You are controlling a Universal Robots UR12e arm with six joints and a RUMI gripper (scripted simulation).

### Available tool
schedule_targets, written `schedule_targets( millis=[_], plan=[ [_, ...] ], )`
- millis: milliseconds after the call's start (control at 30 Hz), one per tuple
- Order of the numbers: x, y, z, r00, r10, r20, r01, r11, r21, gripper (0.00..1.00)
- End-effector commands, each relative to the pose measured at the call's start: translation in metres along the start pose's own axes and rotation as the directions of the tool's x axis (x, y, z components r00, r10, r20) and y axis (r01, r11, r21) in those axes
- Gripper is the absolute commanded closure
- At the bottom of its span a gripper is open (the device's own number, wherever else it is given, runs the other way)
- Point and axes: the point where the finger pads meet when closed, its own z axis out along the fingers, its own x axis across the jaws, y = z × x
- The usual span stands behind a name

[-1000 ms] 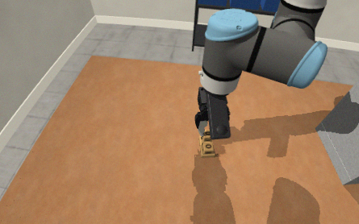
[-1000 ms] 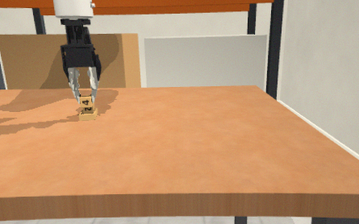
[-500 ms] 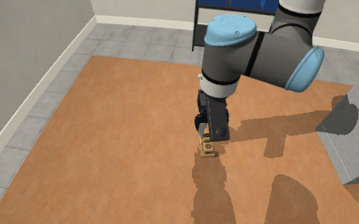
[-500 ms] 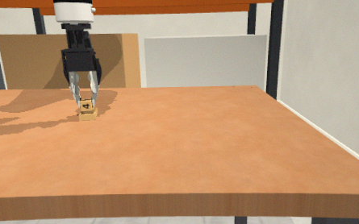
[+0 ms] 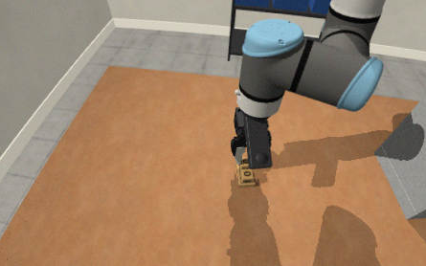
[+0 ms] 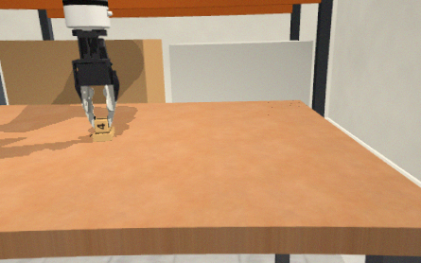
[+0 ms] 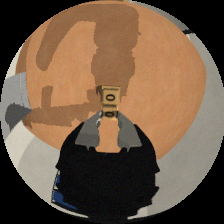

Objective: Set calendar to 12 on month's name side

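Observation:
The small wooden tray (image 5: pixel 247 184) (image 6: pixel 102 137) stands on the table. One cube (image 5: pixel 247 174) (image 7: pixel 110 96) sits in it with a 0 on its top face; the other cube hides it in the exterior view. My gripper (image 5: pixel 243 164) (image 6: pixel 101 126) (image 7: pixel 109 111) is shut on that other cube (image 6: pixel 101 125) (image 7: pixel 109 114), low at the tray beside the first. The held cube shows a 0 in the wrist view and what looks like a sideways 4 in the exterior view. Whether its base rests flat is hidden.
The orange-brown table top (image 5: pixel 144 144) (image 6: pixel 241 180) carries the arm's shadows. A large grey block (image 5: pixel 421 158) stands at the right in the top view. A brown panel (image 6: pixel 71 71) and a grey panel (image 6: pixel 241 71) stand behind the table in the exterior view.

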Motion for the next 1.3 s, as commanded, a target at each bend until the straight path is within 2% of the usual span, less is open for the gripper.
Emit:
schedule_targets(
  millis=[0,1267],
  plan=[
    [0.0004,0.0001,-0.0002,1.0,0.0,-0.001,0.0,1.0,0.0,0.9],
    [0.0004,0.0001,0.0067,1.0,0.0,-0.001,0.0,1.0,0.0,0.9]
  ],
)
